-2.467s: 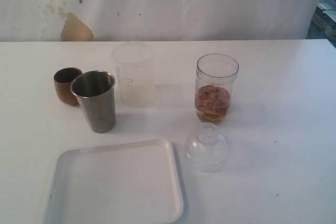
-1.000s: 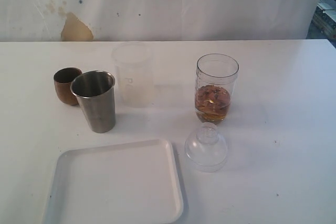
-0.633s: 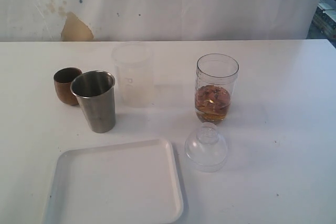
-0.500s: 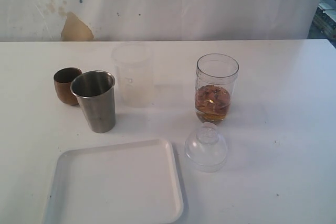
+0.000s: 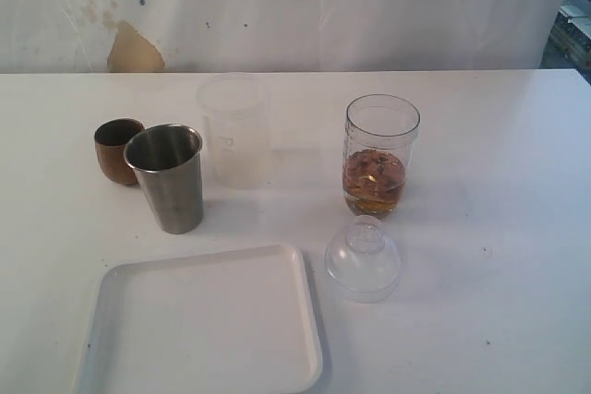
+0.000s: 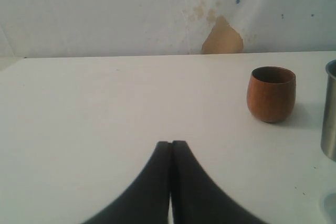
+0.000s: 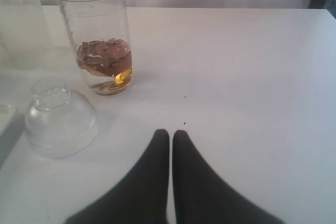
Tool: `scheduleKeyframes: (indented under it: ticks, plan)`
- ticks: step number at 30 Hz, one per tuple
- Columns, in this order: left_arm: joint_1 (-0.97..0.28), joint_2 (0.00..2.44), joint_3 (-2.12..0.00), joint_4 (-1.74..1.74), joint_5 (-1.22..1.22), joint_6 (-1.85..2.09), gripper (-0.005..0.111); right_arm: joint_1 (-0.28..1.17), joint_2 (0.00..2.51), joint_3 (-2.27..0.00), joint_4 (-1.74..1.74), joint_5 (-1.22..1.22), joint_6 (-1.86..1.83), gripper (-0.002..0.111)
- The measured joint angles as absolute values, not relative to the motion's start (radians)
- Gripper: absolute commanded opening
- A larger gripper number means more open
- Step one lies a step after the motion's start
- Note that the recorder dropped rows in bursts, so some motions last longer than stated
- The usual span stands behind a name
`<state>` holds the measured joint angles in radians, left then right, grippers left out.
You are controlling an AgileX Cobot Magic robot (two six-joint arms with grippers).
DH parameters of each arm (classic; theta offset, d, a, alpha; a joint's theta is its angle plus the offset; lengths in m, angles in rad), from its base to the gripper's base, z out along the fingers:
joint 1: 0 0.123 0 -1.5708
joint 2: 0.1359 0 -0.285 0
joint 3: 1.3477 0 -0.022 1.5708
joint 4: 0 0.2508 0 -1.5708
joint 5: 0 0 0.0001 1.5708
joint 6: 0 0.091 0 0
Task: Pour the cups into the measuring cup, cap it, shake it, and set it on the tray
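The left jaws are pressed together, holding nothing. On the desk (image 5: 499,182) stand the wooden cup (image 5: 118,149), the steel tumbler (image 5: 168,179) just beside it, the frosted cup (image 5: 235,131), then the open measuring cup (image 5: 379,154) with brown bits inside. Its lid (image 5: 363,260) rests in front, beside the tray (image 5: 203,320). The right jaws are pressed together too.

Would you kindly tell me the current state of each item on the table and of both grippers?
measuring cup: upright, uncapped, brownish contents low inside
lid: off, dome up on the table
wooden cup: upright
steel tumbler: upright
frosted cup: upright
tray: flat, nothing on it
left gripper: shut, empty
right gripper: shut, empty
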<state>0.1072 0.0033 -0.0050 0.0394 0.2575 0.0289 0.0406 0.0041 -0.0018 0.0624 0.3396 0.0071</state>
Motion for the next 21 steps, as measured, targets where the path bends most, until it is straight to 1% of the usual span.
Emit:
scheduleKeyframes:
  ticks: [10,13,15,19,21]
  plan:
    - [0.107,0.003,-0.005,0.039,0.258,0.029,0.0,0.041,0.004,-0.002,-0.039,0.34,-0.034,0.002]
    - [0.107,0.003,-0.005,0.039,0.258,0.029,0.0,0.041,0.004,-0.002,-0.033,0.29,-0.036,0.002]
    - [0.107,0.003,-0.005,0.039,0.258,0.029,0.0,0.041,0.004,-0.002,0.018,0.2,-0.028,0.002]
    - [0.107,0.003,-0.005,0.039,0.258,0.029,0.0,0.041,0.004,-0.002,0.082,-0.093,-0.02,0.002]
    - [0.107,0.003,-0.005,0.039,0.258,0.029,0.0,0.041,0.004,-0.002,0.092,-0.201,-0.02,0.002]
